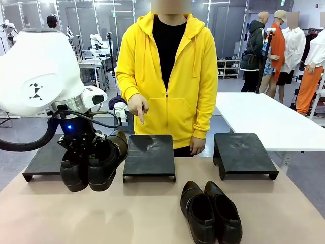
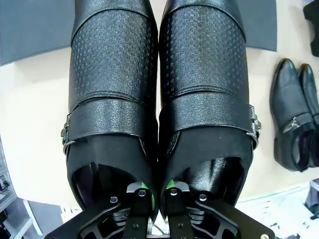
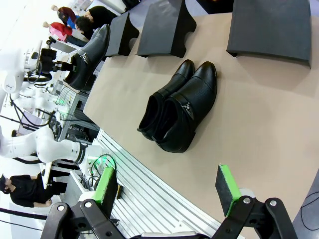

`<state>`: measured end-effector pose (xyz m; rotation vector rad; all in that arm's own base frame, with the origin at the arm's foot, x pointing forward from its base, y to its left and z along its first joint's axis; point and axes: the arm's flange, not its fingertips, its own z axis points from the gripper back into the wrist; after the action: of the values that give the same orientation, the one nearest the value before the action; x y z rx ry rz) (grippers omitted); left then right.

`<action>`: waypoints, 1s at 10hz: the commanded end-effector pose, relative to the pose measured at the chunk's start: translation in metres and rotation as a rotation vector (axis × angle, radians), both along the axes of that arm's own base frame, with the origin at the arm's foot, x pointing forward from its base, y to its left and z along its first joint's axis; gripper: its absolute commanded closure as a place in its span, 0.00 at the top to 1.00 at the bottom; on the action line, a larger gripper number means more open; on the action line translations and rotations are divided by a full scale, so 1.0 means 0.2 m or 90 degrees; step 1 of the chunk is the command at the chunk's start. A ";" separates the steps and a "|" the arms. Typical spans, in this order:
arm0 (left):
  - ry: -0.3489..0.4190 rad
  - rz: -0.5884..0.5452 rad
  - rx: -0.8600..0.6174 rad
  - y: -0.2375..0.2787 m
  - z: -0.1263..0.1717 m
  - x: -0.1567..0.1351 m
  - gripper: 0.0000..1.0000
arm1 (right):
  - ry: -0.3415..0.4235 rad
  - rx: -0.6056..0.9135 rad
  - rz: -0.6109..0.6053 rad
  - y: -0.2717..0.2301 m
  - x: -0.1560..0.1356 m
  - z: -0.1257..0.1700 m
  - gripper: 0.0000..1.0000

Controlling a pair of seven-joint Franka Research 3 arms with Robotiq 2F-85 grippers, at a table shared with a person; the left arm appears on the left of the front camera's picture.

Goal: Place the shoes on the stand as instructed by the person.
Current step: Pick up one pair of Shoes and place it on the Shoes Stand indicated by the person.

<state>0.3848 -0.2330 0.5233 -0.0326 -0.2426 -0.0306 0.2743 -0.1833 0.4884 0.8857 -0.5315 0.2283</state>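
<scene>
Left hand (image 1: 85, 152), clamped tight, pinches the inner walls of a pair of shoes (image 1: 99, 165). Their length runs out along its fingers, apparently clear of the worktop (image 1: 142, 213). The person's hand (image 1: 138, 107) points at the middle stand (image 1: 150, 152), just right of the left hand.

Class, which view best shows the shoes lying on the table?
The right wrist view: the lying pair sits whole, mid-frame, unobstructed. The front view sees it heel-first; the left wrist view clips it at the edge.

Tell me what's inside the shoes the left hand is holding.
One finger of the left hand sits in each of the held shoes, pinching their touching inner walls together. Deeper inside, the insoles are hidden by the uppers.
</scene>
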 end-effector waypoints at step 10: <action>-0.164 0.067 0.056 -0.63 -0.22 0.74 0.07 | -0.012 0.007 0.004 0.00 0.00 0.00 1.00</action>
<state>0.5207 -0.3362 0.4686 0.0431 -0.4731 0.0274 0.2743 -0.1832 0.4886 0.8854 -0.5316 0.2285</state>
